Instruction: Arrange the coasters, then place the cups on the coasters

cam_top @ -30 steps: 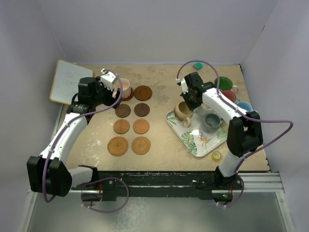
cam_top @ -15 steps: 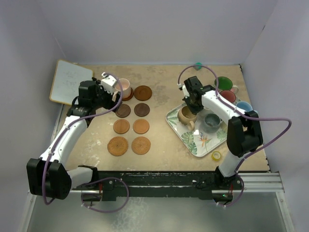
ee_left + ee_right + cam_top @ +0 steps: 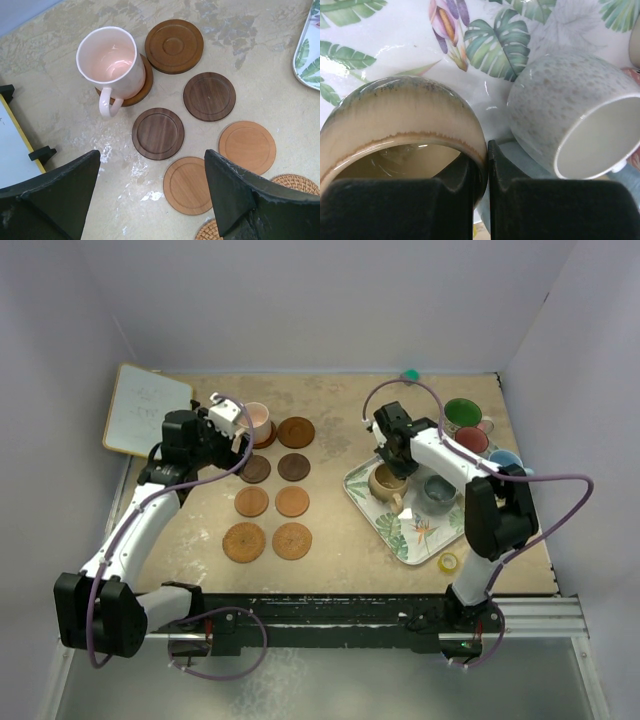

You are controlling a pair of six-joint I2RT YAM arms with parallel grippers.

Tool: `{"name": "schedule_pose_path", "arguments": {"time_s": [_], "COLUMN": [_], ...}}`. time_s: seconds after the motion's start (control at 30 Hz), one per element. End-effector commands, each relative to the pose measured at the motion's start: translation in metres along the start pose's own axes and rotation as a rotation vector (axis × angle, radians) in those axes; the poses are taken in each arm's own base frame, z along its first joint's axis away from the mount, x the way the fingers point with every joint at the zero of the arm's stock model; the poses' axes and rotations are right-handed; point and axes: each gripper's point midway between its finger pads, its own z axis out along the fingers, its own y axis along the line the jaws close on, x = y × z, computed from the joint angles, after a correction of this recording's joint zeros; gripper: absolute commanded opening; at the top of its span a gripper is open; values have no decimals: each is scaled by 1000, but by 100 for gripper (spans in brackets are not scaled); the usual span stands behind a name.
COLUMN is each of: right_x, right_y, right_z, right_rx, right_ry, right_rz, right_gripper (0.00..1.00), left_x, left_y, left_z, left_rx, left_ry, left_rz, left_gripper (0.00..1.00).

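Left end effector (image 3: pixel 151 165) has backed off the pink mug (image 3: pixel 112 62), jaws wide and empty. The mug stands on the back-left coaster (image 3: pixel 142 92), so I'd count one placement done. Right end effector (image 3: pixel 488 150) is clamped on the tan mug (image 3: pixel 400 125) rim, shifted slightly, still over the tray (image 3: pixel 485 45); release looks next.

Top view: high above near edge of table (image 3: pixel 340 430), looks down, whole top in frame.
Left wrist: mid height over far-left area, looks down on pink cup (image 3: pixel 112 62) and coasters (image 3: pixel 158 133); both also in top view.
Right wrist: very close over tray (image 3: pixel 410 30), tan cup (image 3: pixel 405 117) and grey cup (image 3: pixel 570 110) fill frame; shared with top view only.
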Motion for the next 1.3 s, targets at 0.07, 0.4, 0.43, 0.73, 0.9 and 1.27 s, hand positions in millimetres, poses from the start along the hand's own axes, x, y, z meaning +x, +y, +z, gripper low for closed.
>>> {"name": "schedule_pose_path", "arguments": {"time_s": [0.07,0.4,0.43,0.73,0.9,1.27], "right_x": [-22,-25,-27,-23,-19,-17], "right_y": [-5,8,13,28,40,36], "right_z": [-6,-14,-17,-32,-34,-47], "right_rx": [39,-30,-63,-172,-262,-415], "right_ry": [-51,-68,-80,-101,-100,-146], "right_rz": [18,65,71,83,104,199], "right_gripper": [5,25,27,38,45,51], "left_x": [-11,-10,-10,-25,-31,-39], "left_y": [1,-21,-27,-67,-91,-160], "left_z": [-1,21,24,45,60,92], "left_rx": [-4,41,48,156,202,309], "left_ry": [-51,12,23,42,56,111], "left_rz": [27,71,88,3,-6,-134], "left_gripper": [81,81,81,81,80,80]}}
